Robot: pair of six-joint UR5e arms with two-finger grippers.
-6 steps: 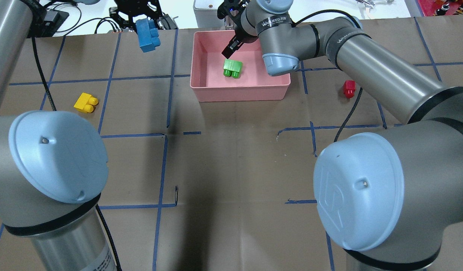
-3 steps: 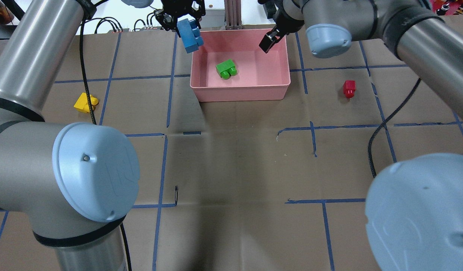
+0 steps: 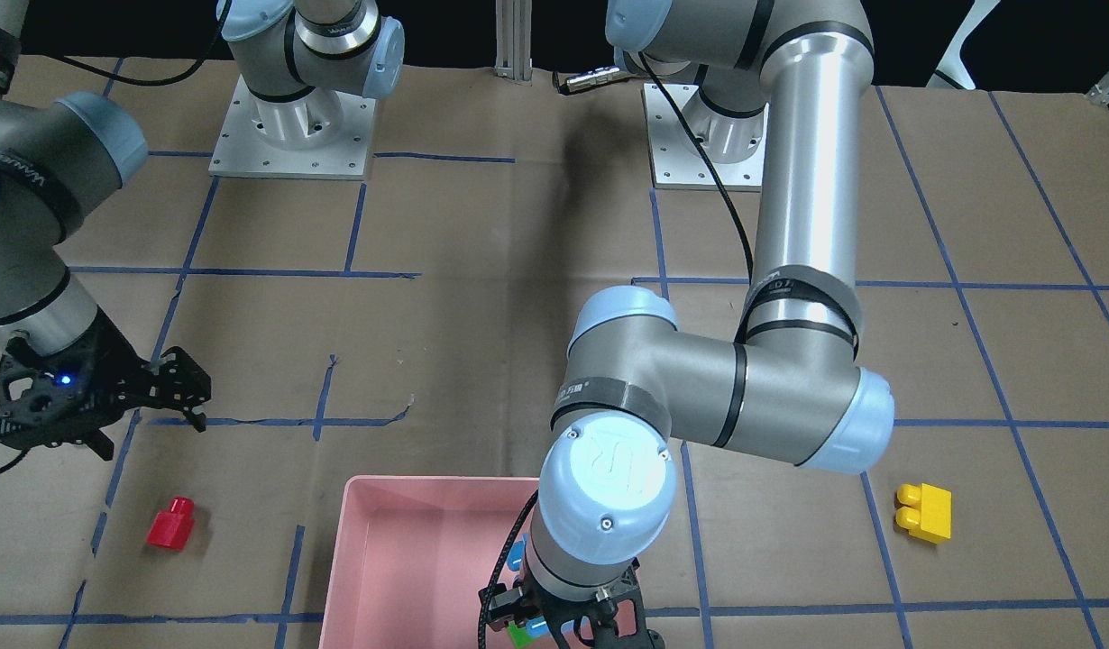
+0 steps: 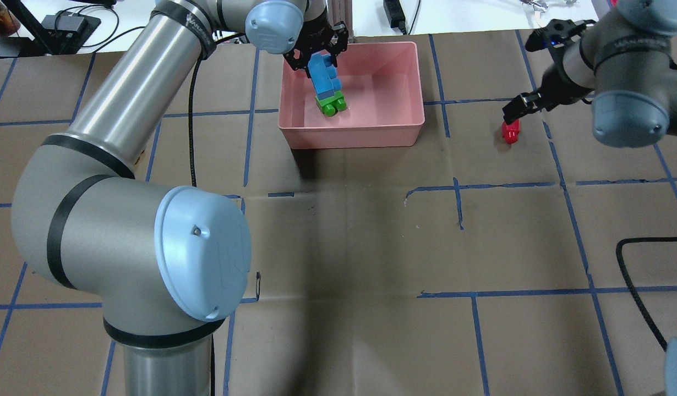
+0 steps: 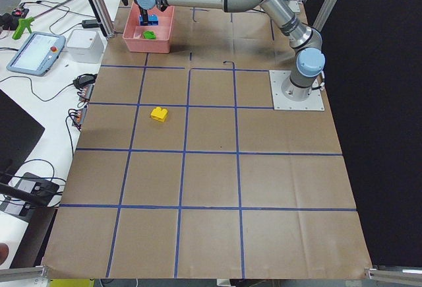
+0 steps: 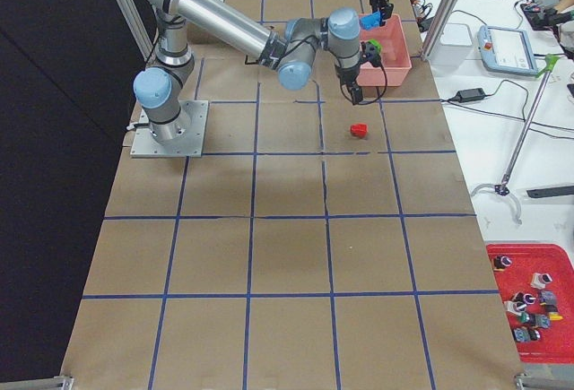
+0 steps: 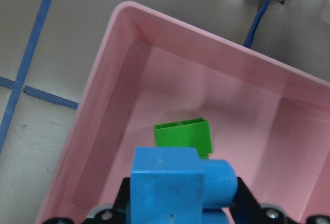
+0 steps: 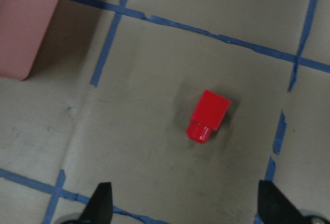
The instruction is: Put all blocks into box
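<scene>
My left gripper [image 4: 318,54] is opening to let go of the light blue block [image 4: 326,78] inside the pink box [image 4: 350,135], just above the green block [image 4: 332,105]. The left wrist view shows the blue block [image 7: 172,183] over the green one [image 7: 183,139] on the box floor. My right gripper [image 4: 516,112] is open and empty, hovering over the red block [image 4: 511,132], which lies between its fingers [image 8: 101,203] in the right wrist view [image 8: 209,115]. The yellow block [image 3: 926,512] lies on the table on my left, hidden by my left arm in the overhead view.
An aluminium post [image 4: 338,16] and cables stand behind the box at the table's far edge. My left arm [image 4: 124,93] stretches across the left half of the table. The arm bases [image 3: 288,135] are bolted at the near edge.
My left gripper has carried the blue block to the right, into the box above the green block. My right gripper has left the box and moved right to over the red block.
</scene>
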